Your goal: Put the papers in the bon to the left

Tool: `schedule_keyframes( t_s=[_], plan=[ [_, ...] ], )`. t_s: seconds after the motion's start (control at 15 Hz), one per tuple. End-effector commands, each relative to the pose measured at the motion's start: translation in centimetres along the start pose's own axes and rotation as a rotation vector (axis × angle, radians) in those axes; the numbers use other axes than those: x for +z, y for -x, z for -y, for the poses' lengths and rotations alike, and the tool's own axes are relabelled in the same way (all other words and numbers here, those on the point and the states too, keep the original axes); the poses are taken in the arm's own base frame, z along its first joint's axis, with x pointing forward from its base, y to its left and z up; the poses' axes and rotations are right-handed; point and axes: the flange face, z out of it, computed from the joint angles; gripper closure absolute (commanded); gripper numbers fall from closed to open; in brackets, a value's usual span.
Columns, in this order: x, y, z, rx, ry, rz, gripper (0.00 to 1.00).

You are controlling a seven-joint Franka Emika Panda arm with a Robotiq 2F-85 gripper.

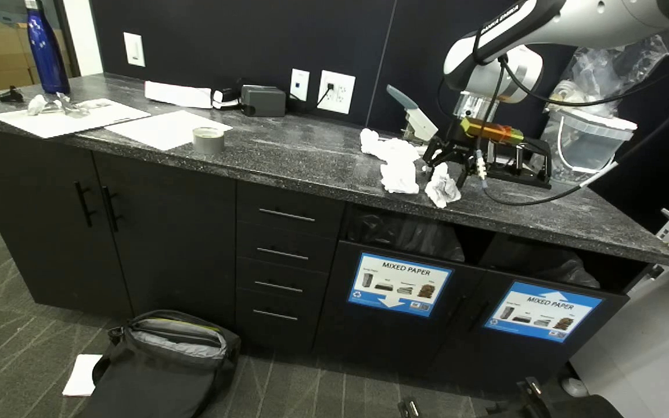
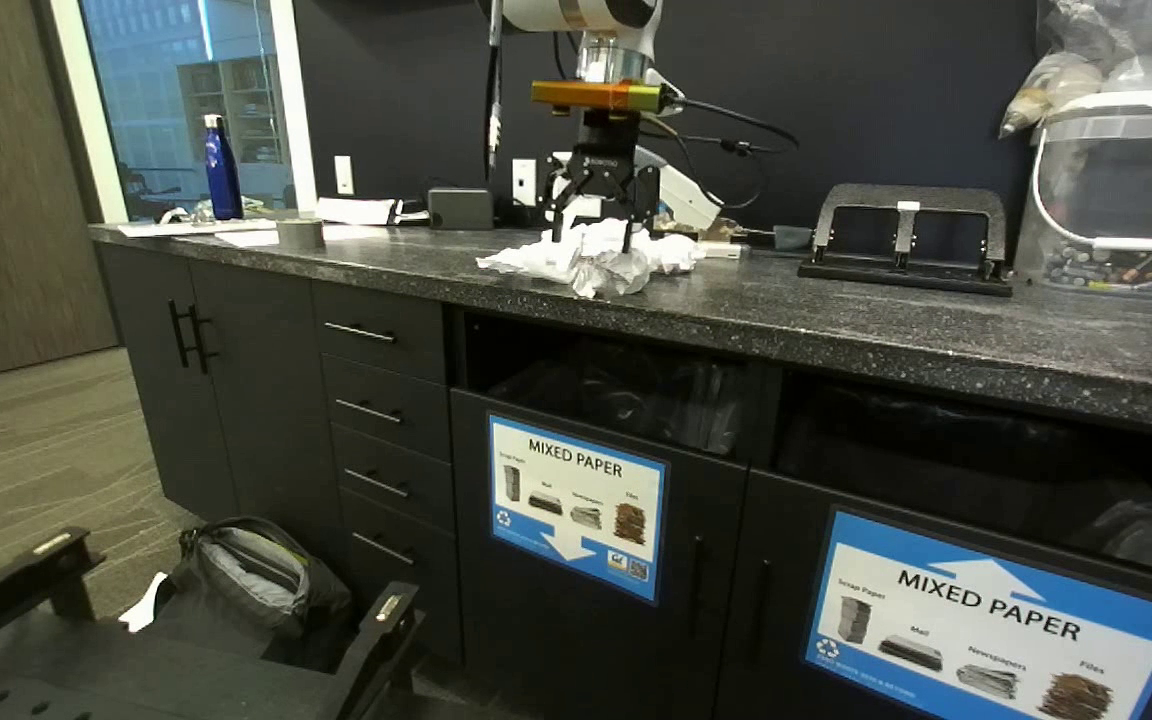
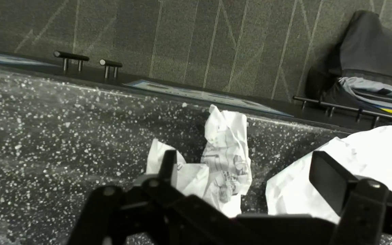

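one gripper, spread wide, empty, straddles crumpled paper (by the counter edge).

The desk has a dark grey, white-speckled, stone-like top. Crumpled white papers lie near its front edge. In both exterior views a long black hole punch and a clear, white-rimmed plastic bucket stand to their right; to their left 2 flat white sheets lie side by side, a grey roll of tape at the edge of 1. Toward the rear are a tall dark blue bottle, a long white object and a dark grey box.
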Motion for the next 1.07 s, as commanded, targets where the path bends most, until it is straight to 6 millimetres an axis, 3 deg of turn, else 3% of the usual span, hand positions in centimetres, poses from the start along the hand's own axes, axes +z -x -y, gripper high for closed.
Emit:
schedule_keyframes(
  t_s=[0.0,0.47,0.53,0.6,1.0],
  plan=[
    [-0.2,0.6,-0.5,-0.025,-0.016,-0.095,0.0],
    [2.4,0.3,-1.0,-0.04,0.038,-0.211,0.0],
    [2.9,0.3,-1.1,-0.044,0.051,-0.229,0.25],
    [3.1,0.4,-1.2,-0.037,0.054,-0.243,0.25],
    [3.8,0.7,-2.2,-0.04,0.114,-0.315,0.73]
  ],
)
